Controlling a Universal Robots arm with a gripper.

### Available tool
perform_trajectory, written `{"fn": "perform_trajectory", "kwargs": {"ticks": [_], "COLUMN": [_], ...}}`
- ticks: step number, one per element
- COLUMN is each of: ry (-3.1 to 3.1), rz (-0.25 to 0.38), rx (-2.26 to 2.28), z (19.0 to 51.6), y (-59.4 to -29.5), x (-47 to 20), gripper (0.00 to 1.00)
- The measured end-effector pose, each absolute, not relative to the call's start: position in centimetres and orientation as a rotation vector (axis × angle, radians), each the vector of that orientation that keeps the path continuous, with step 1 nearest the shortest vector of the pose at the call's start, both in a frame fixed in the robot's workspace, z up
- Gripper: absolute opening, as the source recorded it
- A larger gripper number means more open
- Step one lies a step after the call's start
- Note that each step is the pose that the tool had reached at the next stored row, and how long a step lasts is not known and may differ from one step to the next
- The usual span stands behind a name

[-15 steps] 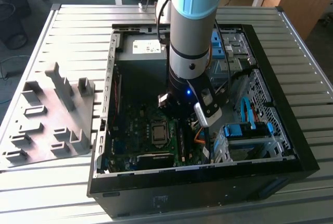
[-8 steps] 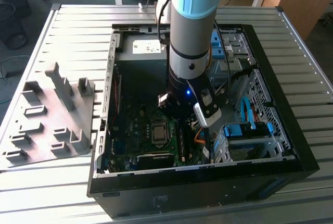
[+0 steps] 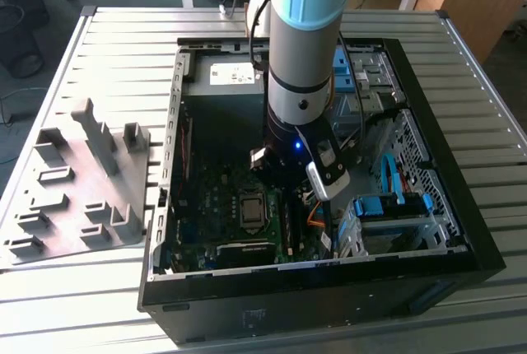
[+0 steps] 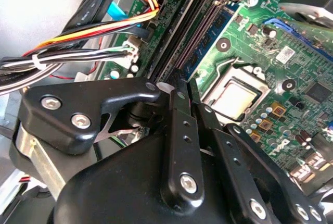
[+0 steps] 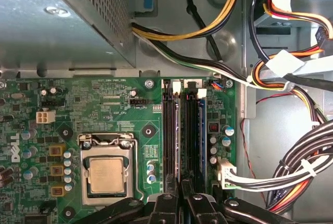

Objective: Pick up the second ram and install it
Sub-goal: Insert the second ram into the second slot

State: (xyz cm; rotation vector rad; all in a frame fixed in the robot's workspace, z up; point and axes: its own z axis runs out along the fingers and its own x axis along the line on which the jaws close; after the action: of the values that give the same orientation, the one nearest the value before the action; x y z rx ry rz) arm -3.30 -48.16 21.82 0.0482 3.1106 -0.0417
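Where ribbed metal table [image 3: 461, 66] holds open case [image 3: 428, 272] — claw [image 5: 181, 195] inside.

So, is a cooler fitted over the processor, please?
No, the processor lies bare, with its metal lid fully exposed.

One open computer case [image 3: 445, 230] is lying beside one grey fixture block [image 3: 78, 193]; inside it, one processor [image 5: 106, 174] is sitting beside four memory slots [image 5: 184, 130].
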Motion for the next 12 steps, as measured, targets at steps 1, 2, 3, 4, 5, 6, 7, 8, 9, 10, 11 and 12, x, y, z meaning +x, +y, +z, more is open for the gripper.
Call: {"fn": "perform_trajectory", "kwargs": {"ticks": [1, 2, 3, 4, 5, 6, 7, 8, 9, 10, 11, 12], "ry": [3.111, 3.111, 3.111, 3.111, 3.111, 3.111, 3.111, 3.111, 3.111, 3.111, 3.110, 3.111], "rz": [-0.042, -0.042, -0.042, -0.042, -0.042, -0.042, -0.042, -0.042, -0.042, -0.042, -0.042, -0.042], "rx": [0.048, 0.048, 0.048, 0.048, 0.048, 0.048, 0.048, 0.048, 0.048, 0.048, 0.048, 0.048], "z": [21.79, 21.77, 21.76, 21.73, 21.70, 21.67, 21.64, 21.62, 21.59, 21.57, 21.55, 21.56], "y": [-48.14, -48.13, -48.13, -48.12, -48.11, -48.10, -48.08, -48.06, -48.03, -47.99, -47.96, -47.95], "x": [-3.29, -3.29, -3.29, -3.29, -3.29, -3.29, -3.29, -3.29, -3.30, -3.29, -3.29, -3.29], "gripper": [0.14, 0.14, 0.14, 0.14, 0.14, 0.14, 0.14, 0.14, 0.14, 0.14, 0.14, 0.14]}}
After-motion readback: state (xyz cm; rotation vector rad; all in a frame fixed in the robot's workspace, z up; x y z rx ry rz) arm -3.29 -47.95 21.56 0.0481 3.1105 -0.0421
